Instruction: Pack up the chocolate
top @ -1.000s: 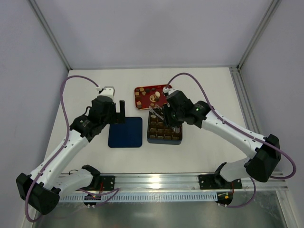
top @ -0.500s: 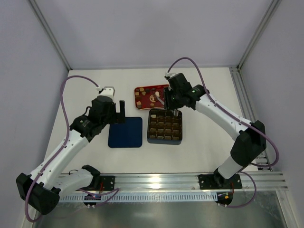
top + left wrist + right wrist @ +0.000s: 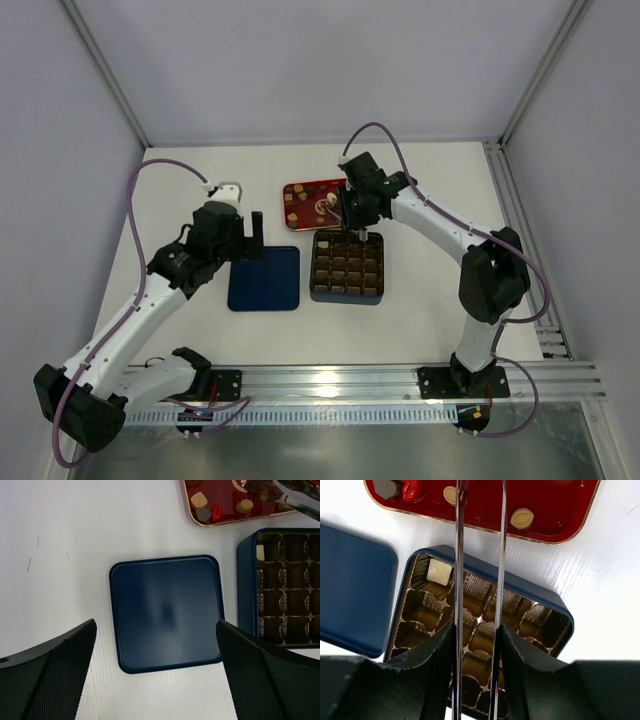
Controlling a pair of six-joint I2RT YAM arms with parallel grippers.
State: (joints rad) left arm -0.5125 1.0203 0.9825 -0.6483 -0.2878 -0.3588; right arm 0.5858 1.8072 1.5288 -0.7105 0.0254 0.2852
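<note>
A whitish square chocolate (image 3: 439, 571) lies in a corner cell of the dark gridded box (image 3: 555, 602). More chocolate lies in the red tray (image 3: 555, 510): a tan oval piece (image 3: 522, 518) and a tan round piece (image 3: 450, 494) partly behind one blade. My right gripper (image 3: 476, 630) is shut on metal tongs (image 3: 458, 555). Their two blades stand apart and reach over the box's far edge to the tray, with the tips out of view. In the top view the right gripper (image 3: 357, 228) hangs between box and tray. My left gripper (image 3: 156, 675) is open above the blue lid (image 3: 165, 612).
The blue lid (image 3: 265, 278) lies flat to the left of the box (image 3: 346, 267), and the red tray (image 3: 300, 189) lies just beyond the box. A dark piece (image 3: 385, 487) and a red-wrapped piece (image 3: 412, 489) sit at the tray's left end.
My right arm has swung with the tongs from over the box's far cells back toward the red tray. The left arm has not moved.
</note>
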